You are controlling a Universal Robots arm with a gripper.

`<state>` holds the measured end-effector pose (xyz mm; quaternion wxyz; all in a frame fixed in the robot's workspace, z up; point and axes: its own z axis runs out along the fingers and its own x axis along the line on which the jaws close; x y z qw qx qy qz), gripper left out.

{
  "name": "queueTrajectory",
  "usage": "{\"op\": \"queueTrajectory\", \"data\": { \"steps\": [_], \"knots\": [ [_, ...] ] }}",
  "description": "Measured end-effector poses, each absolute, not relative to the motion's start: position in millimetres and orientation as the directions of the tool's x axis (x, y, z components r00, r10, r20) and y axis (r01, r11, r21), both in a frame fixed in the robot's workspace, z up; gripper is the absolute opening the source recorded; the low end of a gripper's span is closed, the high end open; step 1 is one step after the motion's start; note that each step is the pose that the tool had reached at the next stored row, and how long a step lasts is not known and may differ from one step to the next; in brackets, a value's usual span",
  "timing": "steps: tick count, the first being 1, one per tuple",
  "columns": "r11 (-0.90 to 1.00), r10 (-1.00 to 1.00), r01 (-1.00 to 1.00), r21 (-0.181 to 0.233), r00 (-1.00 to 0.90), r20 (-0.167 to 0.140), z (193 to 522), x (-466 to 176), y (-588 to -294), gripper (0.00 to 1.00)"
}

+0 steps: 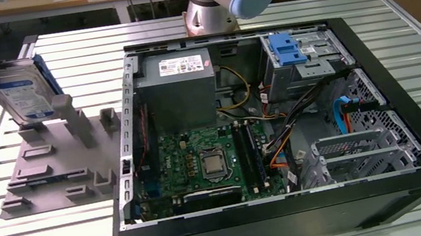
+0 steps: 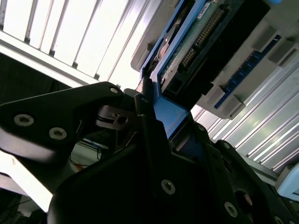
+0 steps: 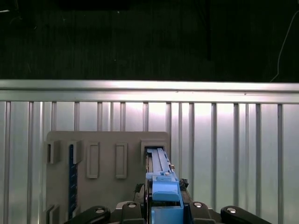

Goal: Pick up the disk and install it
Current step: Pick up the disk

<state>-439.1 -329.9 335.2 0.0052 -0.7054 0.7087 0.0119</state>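
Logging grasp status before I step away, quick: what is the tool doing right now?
Tool: closed on the blue end tab of the disk, which stands upright at the grey holder.

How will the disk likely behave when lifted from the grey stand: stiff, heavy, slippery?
The disk probably stays stiff: a flat metal body in a blue frame. It may be heavy for its size and could slip, since the gripper holds only its blue end tab. Upright on its edge in the grey stand, it might tip if released.
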Motion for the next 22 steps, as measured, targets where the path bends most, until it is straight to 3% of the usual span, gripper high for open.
{"op": "queueTrajectory", "data": {
  "steps": [22],
  "knots": [
    [0.005,-1.000,-1.000,0.009,-0.005,-0.024,351,-439,-330,0.36]
  ]
}}
